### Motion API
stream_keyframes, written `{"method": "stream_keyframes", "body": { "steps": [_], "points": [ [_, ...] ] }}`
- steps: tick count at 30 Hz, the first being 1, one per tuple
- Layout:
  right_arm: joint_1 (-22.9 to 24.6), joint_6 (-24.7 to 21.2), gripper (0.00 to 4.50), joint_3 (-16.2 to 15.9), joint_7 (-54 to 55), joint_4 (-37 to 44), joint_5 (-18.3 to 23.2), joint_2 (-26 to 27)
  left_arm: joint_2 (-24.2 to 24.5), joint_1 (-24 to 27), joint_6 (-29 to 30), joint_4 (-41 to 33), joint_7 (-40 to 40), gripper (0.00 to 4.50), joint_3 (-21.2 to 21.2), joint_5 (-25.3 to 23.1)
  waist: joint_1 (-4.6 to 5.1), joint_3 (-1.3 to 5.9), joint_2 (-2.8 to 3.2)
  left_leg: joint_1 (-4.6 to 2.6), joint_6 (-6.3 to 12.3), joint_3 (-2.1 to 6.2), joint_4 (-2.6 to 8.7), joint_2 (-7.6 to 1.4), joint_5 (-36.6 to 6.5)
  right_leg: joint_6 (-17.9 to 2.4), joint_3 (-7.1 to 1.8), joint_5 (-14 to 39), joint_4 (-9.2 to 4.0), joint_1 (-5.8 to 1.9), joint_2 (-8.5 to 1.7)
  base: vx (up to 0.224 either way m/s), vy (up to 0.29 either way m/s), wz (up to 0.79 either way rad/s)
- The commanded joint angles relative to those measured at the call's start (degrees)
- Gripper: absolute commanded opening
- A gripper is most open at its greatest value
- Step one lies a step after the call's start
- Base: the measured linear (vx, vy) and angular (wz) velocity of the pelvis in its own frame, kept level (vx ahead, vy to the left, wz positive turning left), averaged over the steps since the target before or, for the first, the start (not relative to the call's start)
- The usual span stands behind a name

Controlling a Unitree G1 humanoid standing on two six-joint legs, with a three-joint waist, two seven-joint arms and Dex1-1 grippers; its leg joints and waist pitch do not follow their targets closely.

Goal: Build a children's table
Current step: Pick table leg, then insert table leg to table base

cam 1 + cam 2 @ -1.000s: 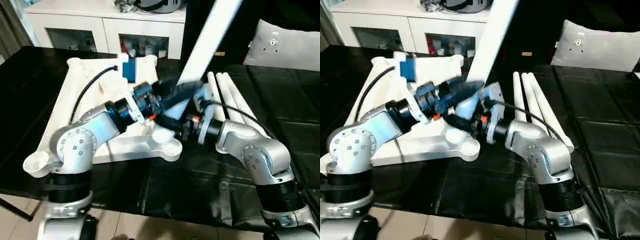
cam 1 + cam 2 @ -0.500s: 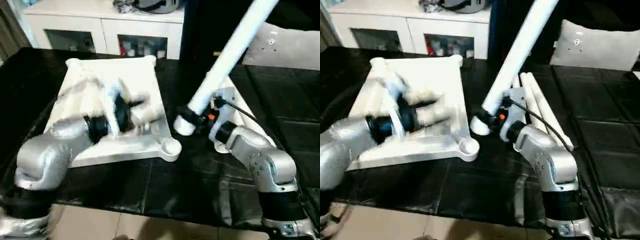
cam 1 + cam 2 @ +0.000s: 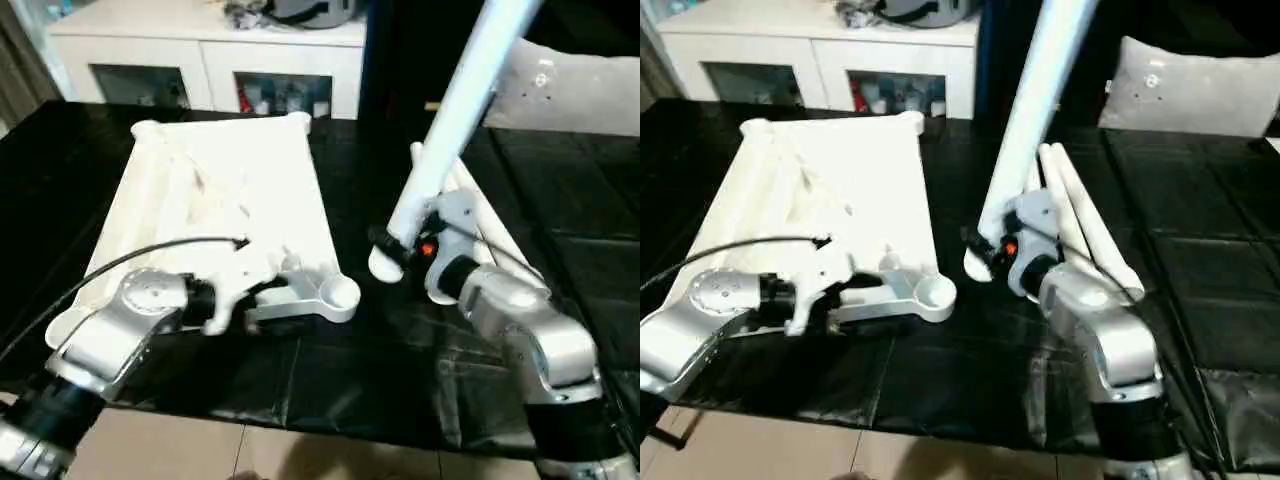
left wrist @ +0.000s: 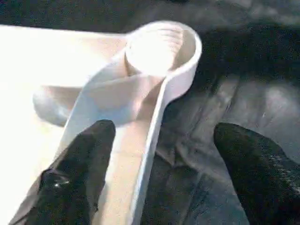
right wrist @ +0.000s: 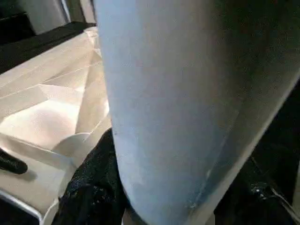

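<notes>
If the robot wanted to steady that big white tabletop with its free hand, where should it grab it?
Probably the near edge rail of the tabletop, beside the round corner socket. The rail is a thin upright wall, so the left gripper's open jaws can straddle it, coming level from the robot's side, as they stand now.

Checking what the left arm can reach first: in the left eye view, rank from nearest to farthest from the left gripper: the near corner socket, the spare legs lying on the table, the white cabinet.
1. Near corner socket, just ahead of the left gripper.
2. Spare legs, lying across the table on the right.
3. White cabinet, behind the table's far edge.
</notes>
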State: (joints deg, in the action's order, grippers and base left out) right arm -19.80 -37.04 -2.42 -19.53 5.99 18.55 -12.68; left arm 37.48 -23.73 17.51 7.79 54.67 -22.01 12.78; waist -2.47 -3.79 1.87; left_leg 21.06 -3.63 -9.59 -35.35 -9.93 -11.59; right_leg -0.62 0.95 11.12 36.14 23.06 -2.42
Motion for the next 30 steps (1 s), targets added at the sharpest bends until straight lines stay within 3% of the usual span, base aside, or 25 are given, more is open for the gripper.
{"method": "stream_keyframes", "body": {
  "steps": [1, 3, 4, 5, 7, 8, 9, 12, 13, 14, 18, 19, 21, 23, 27, 30],
  "points": [
    [-0.53, 0.14, 1.93, 1.38, 0.04, 1.28, 1.58, 0.62, -0.52, -1.99, -1.07, 2.25, 0.84, 3.57, 0.32, -0.58, 0.03, 4.15, 0.47, -0.63, -3.72, 0.88, 4.52, -1.92, -10.08, -9.24, -2.38, 11.64, -4.41, -2.69, -4.04, 0.000, 0.000, 0.00],
    [-0.67, 2.65, 1.93, 1.71, -1.13, 1.23, 1.77, 1.06, -0.74, -2.69, -1.40, 4.52, 1.77, 3.52, 0.31, -0.84, 0.04, 4.12, 0.44, -0.62, -3.40, 0.79, 4.45, -1.95, -9.79, -9.95, -2.40, 10.46, -4.34, -2.65, -4.10, 0.000, 0.000, 0.00],
    [-1.04, 5.37, 1.93, 2.60, -1.92, 1.00, 2.43, 2.15, -0.76, -3.51, -2.57, 7.51, 2.44, 3.36, -0.17, -1.91, -0.01, 4.18, 0.09, -0.48, -2.94, 0.71, 4.37, -1.93, -9.30, -10.00, -2.48, 10.15, -4.34, -2.70, -4.23, 0.000, 0.000, 0.00],
    [-1.04, 5.37, 1.93, 2.60, -1.92, 1.00, 2.43, 2.15, -0.76, -3.51, -2.57, 7.51, 2.44, 3.23, -0.17, -1.91, -0.02, 4.27, 0.31, -0.47, -2.95, 0.77, 4.35, -2.00, -8.73, -9.99, -2.45, 9.67, -4.15, -2.81, -4.33, 0.000, 0.000, 0.00],
    [-1.18, 5.85, 1.93, 2.63, -1.69, 0.87, 2.60, 2.49, -1.39, -4.17, -4.20, 10.79, 4.06, 3.09, 0.06, -1.82, 0.00, 4.19, 0.18, -0.46, -2.66, 0.72, 4.36, -1.92, -8.36, -9.99, -2.47, 9.72, -4.35, -2.79, -4.26, 0.000, 0.000, 0.00],
    [-0.92, 8.46, 1.93, 1.13, -3.54, 0.55, 1.53, 1.77, -2.52, -4.96, -5.03, 13.51, 6.00, 3.09, 1.07, -0.85, 0.04, 4.23, 0.33, -0.41, -2.71, 0.72, 4.34, -1.97, -8.00, -10.49, -2.44, 8.72, -4.21, -2.83, -4.34, 0.000, 0.000, 0.00],
    [-0.75, 8.46, 1.93, 0.50, -4.14, 0.66, 1.21, 1.37, -2.89, -5.23, -5.02, 14.21, 6.68, 2.84, 1.44, -0.42, 0.08, 4.21, 0.25, -0.50, -2.72, 0.61, 4.28, -1.93, -8.23, -10.54, -2.45, 8.79, -4.27, -2.78, -4.25, 0.000, 0.000, 0.00],
    [-0.31, 5.26, 1.93, -0.10, -4.57, 1.62, 1.92, 0.89, -3.19, -5.56, -5.50, 14.81, 7.42, 2.63, 1.57, -0.24, 0.02, 4.16, 0.31, -0.53, -2.50, 0.72, 4.42, -2.14, -8.84, -11.16, -2.50, 9.21, -4.23, -2.89, -4.44, 0.000, 0.000, 0.00],
    [-0.04, 4.52, 1.93, -0.41, -5.48, 2.08, 2.54, 0.62, -3.29, -5.70, -5.57, 15.09, 7.78, 2.63, 1.55, -0.17, -0.06, 4.15, 0.02, -0.55, -2.22, 0.71, 4.38, -2.09, -9.06, -11.28, -2.51, 9.79, -4.27, -2.97, -4.48, 0.000, 0.000, 0.00],
    [0.37, 4.24, 1.93, -0.55, -6.62, 2.50, 3.30, 0.60, -3.51, -6.01, -5.74, 15.85, 8.19, 2.52, 1.55, -0.24, -0.08, 4.10, 0.22, -0.55, -2.15, 0.69, 4.40, -2.16, -9.08, -11.24, -2.54, 10.18, -4.34, -2.87, -4.51, 0.000, 0.000, 0.00],
    [1.04, 4.25, 1.93, -0.83, -9.20, 3.17, 5.11, 0.66, -4.20, -6.60, -6.39, 17.59, 8.79, 2.17, 1.88, -0.40, -0.21, 4.11, 0.16, -0.54, -1.87, 0.74, 4.41, -2.29, -9.25, -11.25, -2.51, 10.49, -4.35, -2.85, -4.58, 0.000, 0.000, 0.00],
    [1.05, 4.34, 1.93, -0.97, -9.56, 3.04, 5.41, 0.64, -4.69, -6.86, -6.96, 18.60, 9.25, 2.02, 2.32, -0.67, -0.12, 4.11, -0.30, -0.47, -1.78, 0.67, 4.41, -2.23, -9.02, -11.20, -2.50, 10.57, -4.41, -2.91, -4.54, 0.000, 0.000, 0.00],
    [1.01, 4.16, 1.93, -1.16, -9.96, 2.90, 5.72, 0.49, -5.17, -7.06, -7.52, 19.61, 9.76, 1.84, 2.75, -1.04, -0.25, 4.13, -0.06, -0.51, -1.73, 0.69, 4.37, -2.25, -8.58, -11.13, -2.54, 10.86, -4.40, -2.84, -4.66, 0.000, 0.000, 0.00],
    [0.98, 3.96, 1.93, -1.25, -10.07, 2.88, 5.86, 0.40, -5.32, -7.11, -7.72, 19.98, 9.91, 1.79, 2.87, -1.17, -0.29, 4.11, -0.28, -0.44, -1.60, 0.70, 4.40, -2.28, -8.30, -11.21, -2.54, 10.74, -4.36, -2.90, -4.69, 0.000, 0.000, 0.00],
    [0.45, 4.52, 1.93, -1.89, -11.04, 1.98, 5.11, -0.07, -5.32, -7.34, -8.27, 21.00, 9.75, 1.44, 2.66, -1.86, -0.38, 4.10, -0.03, -0.52, -1.62, 0.71, 4.41, -2.35, -8.48, -11.08, -2.52, 10.68, -4.37, -2.77, -4.64, 0.000, 0.000, 0.00],
    [-0.12, 5.69, 1.93, -2.93, -12.20, 1.13, 3.69, -0.73, -5.46, -7.76, -8.32, 21.69, 9.99, 1.24, 2.58, -1.94, -0.37, 4.09, -0.15, -0.54, -1.79, 0.71, 4.44, -2.36, -8.91, -11.12, -2.51, 11.07, -4.39, -2.78, -4.67, 0.000, 0.000, 0.00]
  ]
}}
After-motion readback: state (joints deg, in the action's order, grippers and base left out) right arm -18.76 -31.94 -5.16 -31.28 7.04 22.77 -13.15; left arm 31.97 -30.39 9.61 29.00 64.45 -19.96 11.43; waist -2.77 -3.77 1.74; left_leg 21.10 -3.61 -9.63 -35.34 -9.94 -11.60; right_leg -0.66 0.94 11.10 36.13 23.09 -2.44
